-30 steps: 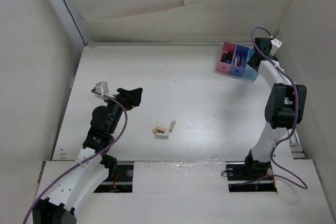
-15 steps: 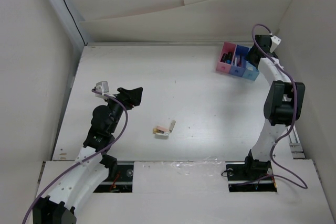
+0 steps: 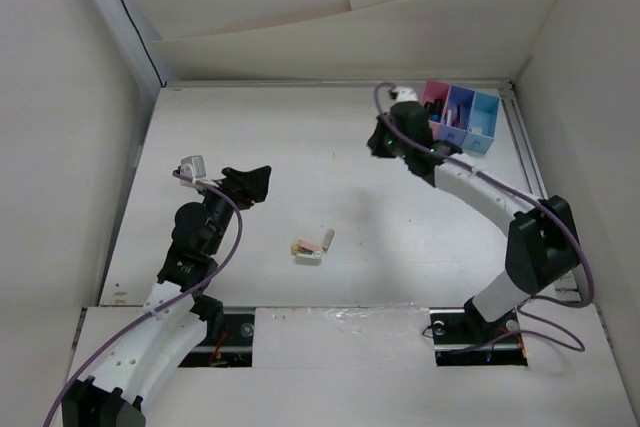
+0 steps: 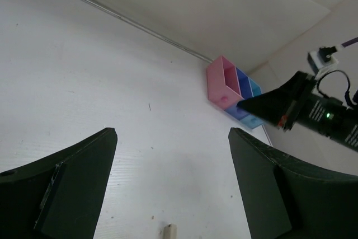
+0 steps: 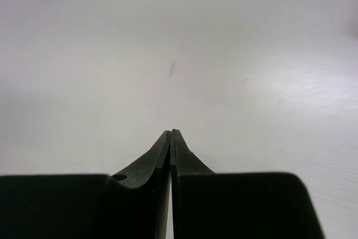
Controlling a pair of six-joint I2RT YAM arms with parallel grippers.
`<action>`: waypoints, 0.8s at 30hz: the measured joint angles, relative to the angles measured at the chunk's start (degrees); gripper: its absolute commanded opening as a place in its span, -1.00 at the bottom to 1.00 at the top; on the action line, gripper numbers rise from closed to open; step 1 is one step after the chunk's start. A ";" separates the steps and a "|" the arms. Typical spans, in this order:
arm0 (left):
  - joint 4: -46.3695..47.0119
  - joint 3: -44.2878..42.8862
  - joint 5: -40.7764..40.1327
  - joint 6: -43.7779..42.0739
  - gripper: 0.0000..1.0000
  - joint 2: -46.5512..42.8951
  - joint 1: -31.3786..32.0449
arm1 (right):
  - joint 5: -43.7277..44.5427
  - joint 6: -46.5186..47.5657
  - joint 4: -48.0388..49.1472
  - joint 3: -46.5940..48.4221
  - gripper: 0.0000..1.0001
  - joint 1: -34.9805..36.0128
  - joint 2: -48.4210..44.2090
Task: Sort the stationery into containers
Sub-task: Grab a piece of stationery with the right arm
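Three joined bins, pink (image 3: 436,99), blue (image 3: 460,110) and light blue (image 3: 484,119), stand at the far right; they also show in the left wrist view (image 4: 222,81). Small pens stick up in the pink and blue bins. A beige eraser (image 3: 299,247) and a white piece (image 3: 321,245) lie together mid-table; the eraser's end shows in the left wrist view (image 4: 169,231). My left gripper (image 3: 256,185) is open and empty, left of them (image 4: 170,138). My right gripper (image 3: 380,143) is shut and empty, left of the pink bin, above bare table (image 5: 171,132).
White walls enclose the table (image 3: 330,177) on the left, back and right. A dark seam runs along the far-left wall. The right arm's black finger and cable cross in front of the bins in the left wrist view (image 4: 268,103).
My right arm has swung from over the light blue bin at the far right to the left of the pink bin, over the table. The left arm has not moved.
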State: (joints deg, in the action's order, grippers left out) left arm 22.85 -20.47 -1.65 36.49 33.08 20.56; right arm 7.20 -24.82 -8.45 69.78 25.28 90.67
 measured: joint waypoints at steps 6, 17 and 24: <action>-0.17 0.00 -0.17 0.00 0.58 -0.37 0.00 | -10.54 7.21 -4.42 -4.46 0.26 17.29 0.68; -1.27 0.00 -2.40 -0.11 0.58 -1.40 0.00 | -9.05 12.96 -9.14 -8.31 0.93 31.32 -1.11; -5.66 -0.02 -9.25 0.04 0.55 -2.80 0.00 | -6.10 15.30 -9.64 -5.99 0.60 37.62 5.75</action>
State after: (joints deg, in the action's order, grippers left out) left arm 17.19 -20.49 -10.90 36.53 30.28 20.56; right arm 1.10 -9.52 -18.09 63.79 62.89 96.42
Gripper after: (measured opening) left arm 0.780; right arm 0.819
